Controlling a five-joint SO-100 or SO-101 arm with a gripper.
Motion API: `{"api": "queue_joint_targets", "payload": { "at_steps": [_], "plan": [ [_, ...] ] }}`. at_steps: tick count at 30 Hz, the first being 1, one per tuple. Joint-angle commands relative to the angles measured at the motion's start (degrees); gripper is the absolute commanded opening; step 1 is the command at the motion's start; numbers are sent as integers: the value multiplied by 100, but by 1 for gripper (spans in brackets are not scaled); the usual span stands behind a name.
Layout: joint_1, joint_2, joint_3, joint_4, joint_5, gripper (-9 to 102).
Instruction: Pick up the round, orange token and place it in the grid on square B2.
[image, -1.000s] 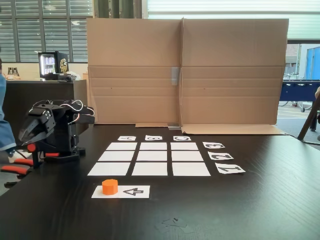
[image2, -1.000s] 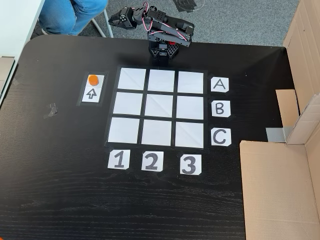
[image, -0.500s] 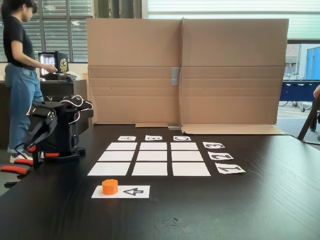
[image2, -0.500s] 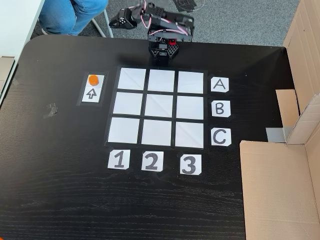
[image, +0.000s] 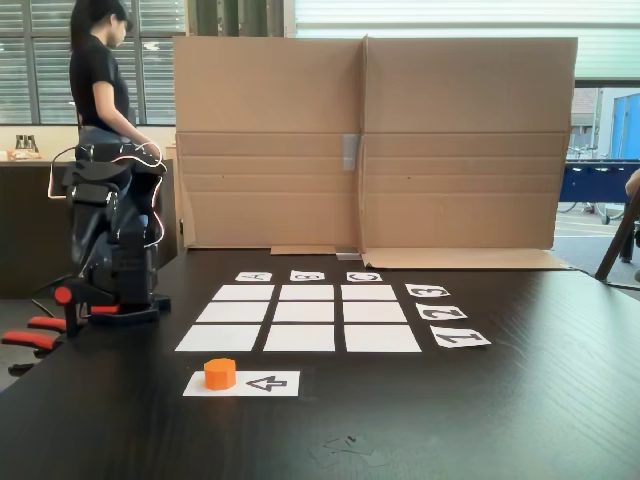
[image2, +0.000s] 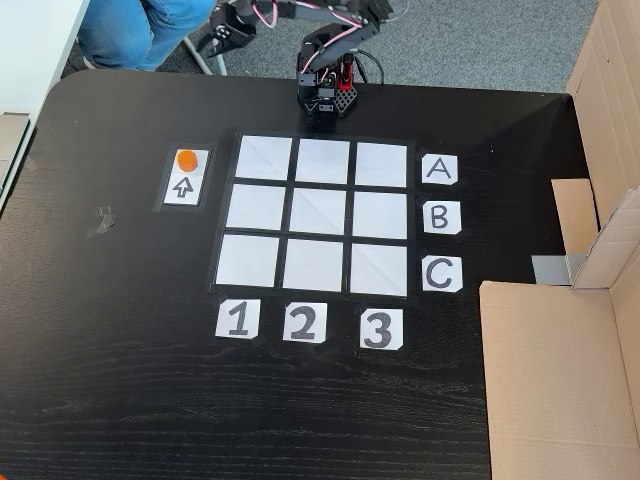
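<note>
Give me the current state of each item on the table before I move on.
token: resting on the arrow strip, not gripped
square B2: bare
grid: all nine cells bare
gripper: off the table edge, far from the token; jaws unclear
cardboard screen: standing upright

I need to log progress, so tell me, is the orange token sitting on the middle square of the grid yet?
No, the token rests on the arrow strip left of the grid, and square B2 lies bare.

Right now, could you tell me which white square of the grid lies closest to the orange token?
The grid's corner square at row A, column 1: it lies directly beside the token on its arrow strip.
</note>
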Motion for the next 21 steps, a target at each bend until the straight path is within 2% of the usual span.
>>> {"api": "queue_joint_targets", "payload": {
  "at_steps": [1,4,12,15,21],
  "plan": [
    [-114,-624,-949,431,-35,25],
    [-229,-1178,-1591,905,-26,33],
    [-721,-2549,-3595,2364,123,41],
    [-888,-2786,-3762,2584,211,52],
    [-1222,-3243,-3832,2663,211,67]
  ]
}}
